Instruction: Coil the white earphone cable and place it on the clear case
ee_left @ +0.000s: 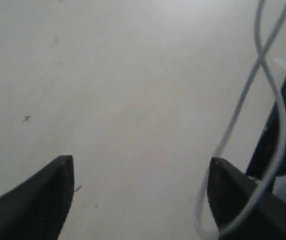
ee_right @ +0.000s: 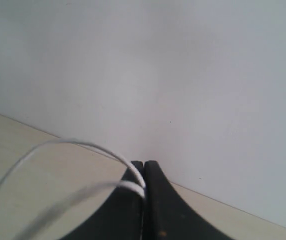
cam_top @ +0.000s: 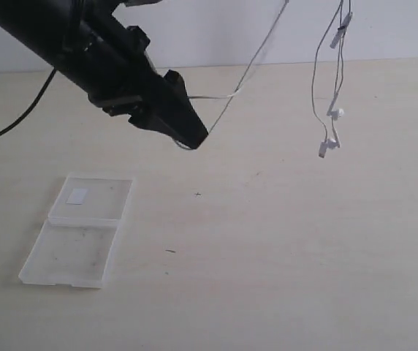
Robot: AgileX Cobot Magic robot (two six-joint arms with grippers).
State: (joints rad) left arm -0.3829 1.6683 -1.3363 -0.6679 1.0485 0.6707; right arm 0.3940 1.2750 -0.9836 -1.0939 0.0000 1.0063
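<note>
Exterior view: shows the left gripper [cam_top: 194, 137] held above the table [cam_top: 304, 278], tips angled downward, with the white earphone cable [cam_top: 235, 93] meeting those tips and climbing away from them out of the top edge. Shows a second stretch of the same cable hanging well apart from the left fingers, carrying two earbuds [cam_top: 335, 113] near its low end and a small inline piece [cam_top: 343, 29] higher up, all clear of the table. Places the clear case [cam_top: 77, 230] flat and opened out on the table, below and well apart from the left fingertips, its white sticker [cam_top: 77, 195] on the half toward them, with no part of the cable touching it. Left wrist view: finds the fingers [ee_left: 53, 195] spread wide, released, gripping nothing; catches the cable twisted into a loop that crosses in front of one finger, its low end just beside that finger's tip rather than between the two. Cannot tell whether the loop presses on that finger. Right wrist view: finds the right gripper [ee_right: 144, 195] clenched, fingers pressed together on the cable, which sits pinched at their tips, with two strands arching away from the pinch above the table.
</note>
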